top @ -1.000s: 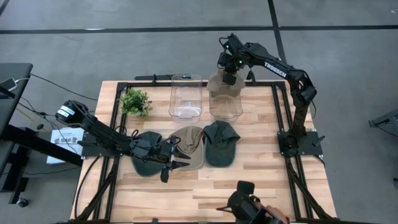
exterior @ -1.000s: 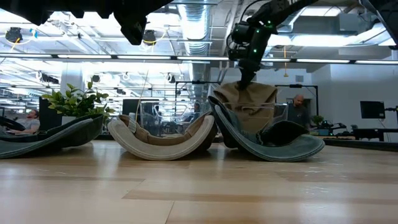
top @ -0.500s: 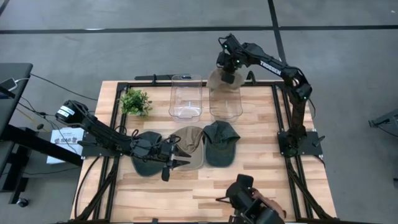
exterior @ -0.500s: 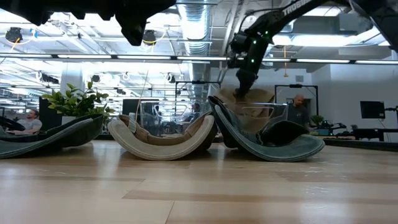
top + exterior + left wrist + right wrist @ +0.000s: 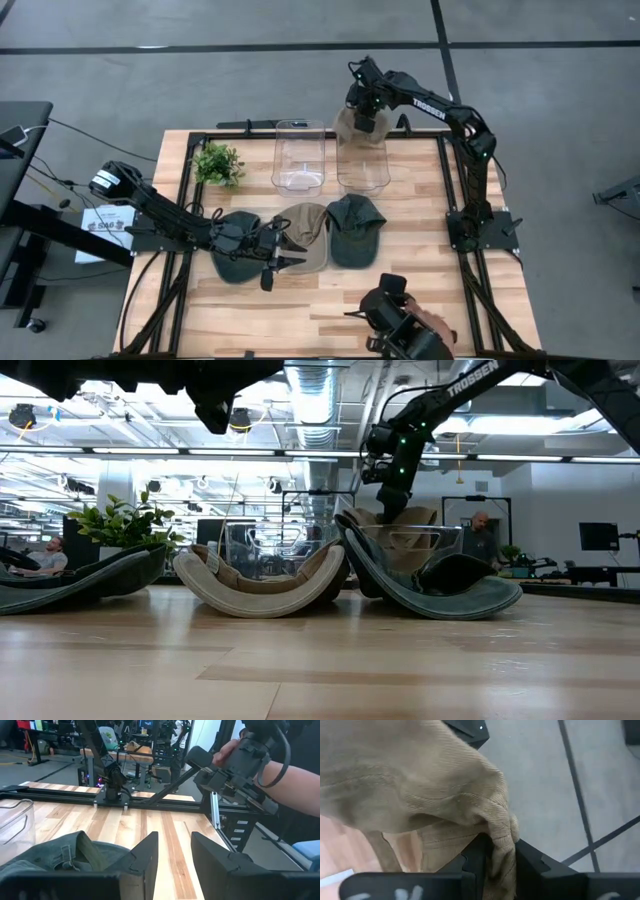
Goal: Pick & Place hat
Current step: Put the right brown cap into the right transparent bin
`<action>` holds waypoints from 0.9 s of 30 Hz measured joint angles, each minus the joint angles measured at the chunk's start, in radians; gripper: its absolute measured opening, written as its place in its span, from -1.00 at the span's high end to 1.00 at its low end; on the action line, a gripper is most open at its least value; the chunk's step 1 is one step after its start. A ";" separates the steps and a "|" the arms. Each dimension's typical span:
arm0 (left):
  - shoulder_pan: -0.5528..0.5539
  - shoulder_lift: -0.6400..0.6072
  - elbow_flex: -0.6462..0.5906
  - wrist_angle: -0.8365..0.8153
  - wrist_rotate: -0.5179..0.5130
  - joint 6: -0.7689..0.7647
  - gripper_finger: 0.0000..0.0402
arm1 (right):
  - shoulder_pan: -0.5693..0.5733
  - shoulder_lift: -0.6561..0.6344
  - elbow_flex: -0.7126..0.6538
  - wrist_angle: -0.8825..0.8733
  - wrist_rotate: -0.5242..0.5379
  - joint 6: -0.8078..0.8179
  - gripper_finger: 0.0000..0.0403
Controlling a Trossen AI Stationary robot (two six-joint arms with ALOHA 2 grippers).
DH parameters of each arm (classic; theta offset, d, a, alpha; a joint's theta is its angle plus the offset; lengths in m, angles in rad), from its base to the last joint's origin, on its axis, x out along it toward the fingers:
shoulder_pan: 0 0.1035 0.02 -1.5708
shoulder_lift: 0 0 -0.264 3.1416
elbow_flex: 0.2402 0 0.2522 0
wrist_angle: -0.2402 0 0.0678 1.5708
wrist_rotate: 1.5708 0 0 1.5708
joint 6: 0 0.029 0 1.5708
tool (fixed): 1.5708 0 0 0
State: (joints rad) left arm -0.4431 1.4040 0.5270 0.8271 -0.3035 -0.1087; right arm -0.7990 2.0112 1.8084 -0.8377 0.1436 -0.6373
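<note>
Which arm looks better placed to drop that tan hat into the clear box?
The right one. Its pincer is already starting to open on the tan hat over the right-hand clear box. The left pincer is open, well above the hats on the table.

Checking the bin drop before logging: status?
Right gripper starting to open on tan hat, hat low in right clear bin. Left gripper open over the three hats on the table. Nothing blocking.
</note>
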 joint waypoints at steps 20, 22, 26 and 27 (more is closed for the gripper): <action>0.000 0.000 -0.001 -0.035 0.000 -0.004 0.44 | 0.020 -0.003 0.000 0.005 0.125 -0.102 0.67; 0.000 0.000 -0.001 -0.036 0.000 -0.004 0.44 | 0.029 -0.003 0.000 0.005 0.161 -0.120 0.67; 0.000 0.000 -0.001 -0.037 0.000 -0.004 0.44 | 0.049 -0.003 0.000 0.009 0.206 -0.164 0.67; 0.000 0.000 -0.001 -0.037 0.000 -0.004 0.44 | 0.054 -0.003 0.000 0.011 0.213 -0.174 0.67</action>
State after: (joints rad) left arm -0.4431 1.4040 0.5262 0.7902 -0.3034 -0.1123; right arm -0.7452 2.0087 1.8088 -0.8272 0.3562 -0.8109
